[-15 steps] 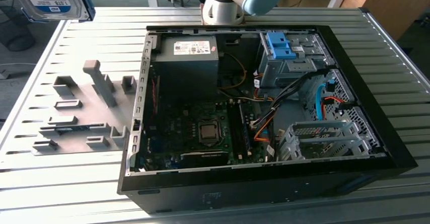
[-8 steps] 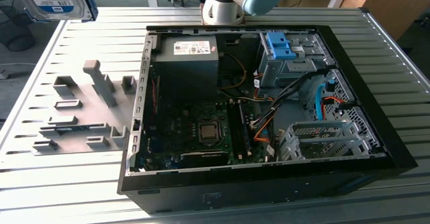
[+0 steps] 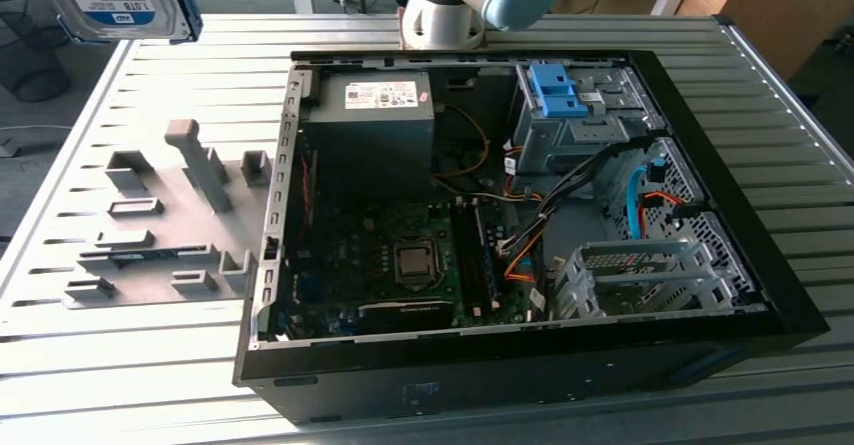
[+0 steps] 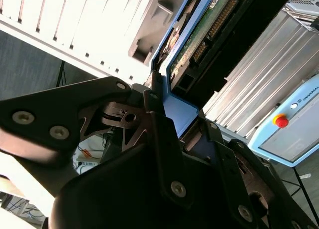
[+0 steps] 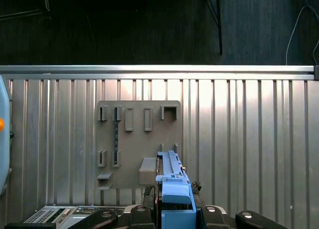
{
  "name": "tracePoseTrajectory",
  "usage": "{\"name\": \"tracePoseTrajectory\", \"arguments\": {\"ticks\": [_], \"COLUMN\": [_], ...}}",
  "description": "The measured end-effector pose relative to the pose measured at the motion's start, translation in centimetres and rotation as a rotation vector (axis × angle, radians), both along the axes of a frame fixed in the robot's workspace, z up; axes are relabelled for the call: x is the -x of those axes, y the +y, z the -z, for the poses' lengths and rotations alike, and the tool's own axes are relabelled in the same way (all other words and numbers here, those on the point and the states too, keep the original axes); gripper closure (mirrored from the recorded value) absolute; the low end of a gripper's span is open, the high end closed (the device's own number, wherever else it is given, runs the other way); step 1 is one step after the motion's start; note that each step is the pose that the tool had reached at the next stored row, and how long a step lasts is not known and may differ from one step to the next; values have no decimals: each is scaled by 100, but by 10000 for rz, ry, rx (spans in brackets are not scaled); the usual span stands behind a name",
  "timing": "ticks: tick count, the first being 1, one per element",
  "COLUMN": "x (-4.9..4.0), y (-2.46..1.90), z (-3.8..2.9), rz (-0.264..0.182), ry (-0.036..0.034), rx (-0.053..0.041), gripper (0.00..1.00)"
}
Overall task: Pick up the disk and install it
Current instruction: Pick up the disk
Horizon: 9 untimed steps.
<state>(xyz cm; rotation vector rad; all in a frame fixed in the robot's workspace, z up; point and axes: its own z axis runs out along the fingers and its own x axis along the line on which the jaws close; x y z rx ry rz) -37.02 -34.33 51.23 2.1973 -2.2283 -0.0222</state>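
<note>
- Clamping the disk (image 4: 199, 34) in the claw (image 4: 182, 114), its fingers narrowed onto the blue rail (image 5: 174, 189) at one end; probably gripping there to spare the bare green circuit board and the label face.
- Holding the disk high above the surface (image 5: 249, 139), touching nothing, edge-on under the claw.
- Hovering over the grey holder plate (image 5: 137, 139) straight below the claw: matt, moulded, carrying upright tabs and rectangular slots, likely shaped for standing parts on edge within easy reach of the fingers.
- Lying well apart from the claw, the open computer case (image 3: 534, 385): black sheet-metal walls, side panel off, apparently laid flat to give access from above to the perforated metal drive cage (image 3: 607, 130) and its bright blue bracket (image 3: 558, 90).
- Contrasting textures: ribbed, brushed aluminium slats on the surface, flat black bolted linkages on the claw, smooth silver metal and glossy blue plastic on the disk.
</note>
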Motion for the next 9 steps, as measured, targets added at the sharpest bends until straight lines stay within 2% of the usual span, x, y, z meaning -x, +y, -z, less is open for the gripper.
{"name": "tracePoseTrajectory", "arguments": {"ticks": [9], "x": [-66], "y": [0], "z": [0], "rz": [-1], "ry": [0], "rx": [0], "gripper": [64]}}
